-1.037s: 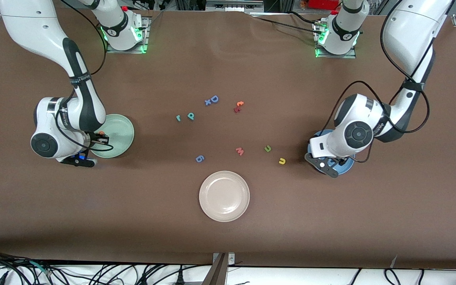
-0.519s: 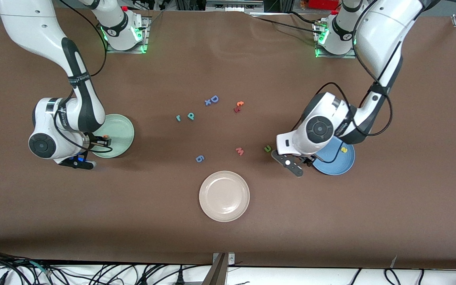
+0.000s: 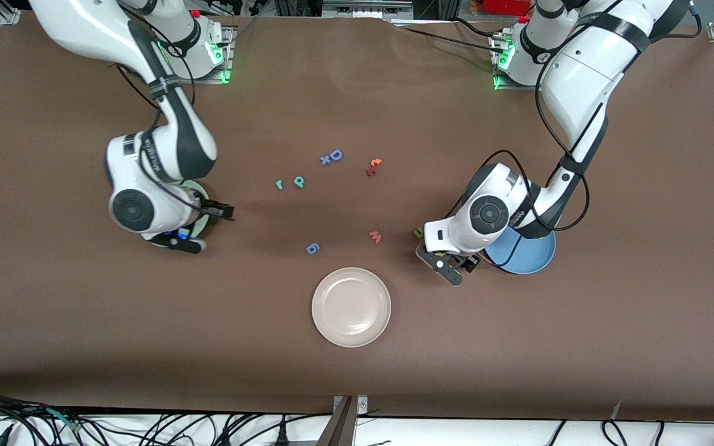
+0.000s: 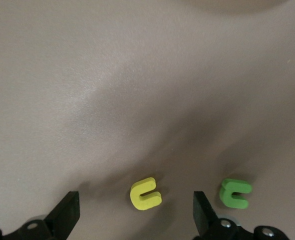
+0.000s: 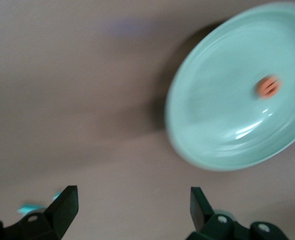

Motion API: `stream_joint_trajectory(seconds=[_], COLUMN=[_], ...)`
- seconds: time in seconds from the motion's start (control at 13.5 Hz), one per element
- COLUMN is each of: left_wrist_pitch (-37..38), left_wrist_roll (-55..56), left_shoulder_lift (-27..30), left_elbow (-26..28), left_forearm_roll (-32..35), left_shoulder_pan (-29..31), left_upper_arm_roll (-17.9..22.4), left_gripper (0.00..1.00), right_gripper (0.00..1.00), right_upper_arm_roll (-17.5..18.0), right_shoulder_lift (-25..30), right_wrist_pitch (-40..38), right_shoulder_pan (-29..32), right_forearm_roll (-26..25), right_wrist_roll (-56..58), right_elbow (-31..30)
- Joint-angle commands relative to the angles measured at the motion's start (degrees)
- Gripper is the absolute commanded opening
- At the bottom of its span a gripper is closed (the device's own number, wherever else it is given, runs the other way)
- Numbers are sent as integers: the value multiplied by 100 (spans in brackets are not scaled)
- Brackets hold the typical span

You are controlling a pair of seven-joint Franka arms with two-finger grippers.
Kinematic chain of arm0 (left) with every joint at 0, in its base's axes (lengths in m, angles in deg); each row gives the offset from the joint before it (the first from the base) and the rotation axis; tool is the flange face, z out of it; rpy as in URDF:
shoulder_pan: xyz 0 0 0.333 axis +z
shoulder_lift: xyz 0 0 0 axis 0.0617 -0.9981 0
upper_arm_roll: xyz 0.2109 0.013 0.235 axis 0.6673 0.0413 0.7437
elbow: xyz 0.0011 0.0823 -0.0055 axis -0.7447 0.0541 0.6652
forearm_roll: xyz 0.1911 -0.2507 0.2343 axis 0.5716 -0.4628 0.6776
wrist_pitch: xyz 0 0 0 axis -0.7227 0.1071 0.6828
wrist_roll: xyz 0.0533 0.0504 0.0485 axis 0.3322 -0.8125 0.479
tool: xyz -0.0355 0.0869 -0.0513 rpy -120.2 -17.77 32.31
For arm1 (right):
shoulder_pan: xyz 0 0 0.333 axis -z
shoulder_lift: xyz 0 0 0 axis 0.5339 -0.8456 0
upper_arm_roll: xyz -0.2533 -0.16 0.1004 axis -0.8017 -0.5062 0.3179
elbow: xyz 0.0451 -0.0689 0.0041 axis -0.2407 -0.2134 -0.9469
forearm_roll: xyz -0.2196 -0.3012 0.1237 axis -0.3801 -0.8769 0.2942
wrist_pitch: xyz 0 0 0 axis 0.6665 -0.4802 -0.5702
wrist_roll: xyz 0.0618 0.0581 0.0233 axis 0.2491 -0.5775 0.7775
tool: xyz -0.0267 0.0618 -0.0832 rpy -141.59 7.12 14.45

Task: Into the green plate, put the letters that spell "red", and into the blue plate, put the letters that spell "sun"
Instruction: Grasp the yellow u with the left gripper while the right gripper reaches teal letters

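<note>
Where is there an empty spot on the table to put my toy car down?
Bare brown table runs nearer the camera than the cream plate, and between the arms' bases. It is crowded mid-table, round the teal r, blue D and pink w, and by the open left gripper over the yellow u.

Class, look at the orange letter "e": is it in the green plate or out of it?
In. The right wrist view shows the orange "e" lying inside the green plate, with the open right gripper clear of it.
</note>
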Motion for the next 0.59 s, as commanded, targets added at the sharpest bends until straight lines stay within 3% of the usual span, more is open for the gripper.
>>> stream_joint_trajectory(seconds=[0.0,0.22,0.37,0.44,0.52], left_wrist_pitch=[-12,-20,-12,-12,6], left_wrist_roll=[290,318,326,318,326], left_shoulder_lift=[-112,-173,-165,-165,-165], left_elbow=[-118,-100,-91,-91,-82], left_forearm_roll=[178,441,450,450,459], left_shoulder_pan=[-226,-192,-200,-183,-183], left_upper_arm_roll=[61,61,61,61,61], left_gripper=[100,100,100,93,79], right_gripper=[99,99,99,99,99], right_upper_arm_roll=[614,1063,1222,1223,1240], right_shoulder_lift=[75,31,-22,-57,-83], right_wrist_pitch=[278,1410,1676,1756,1939], right_shoulder_pan=[46,46,46,46,38], right_forearm_roll=[101,101,92,92,92], right_wrist_roll=[-1075,-1727,-1992,-1993,-2002], right_elbow=[-243,-910,-1043,-1104,-1236])
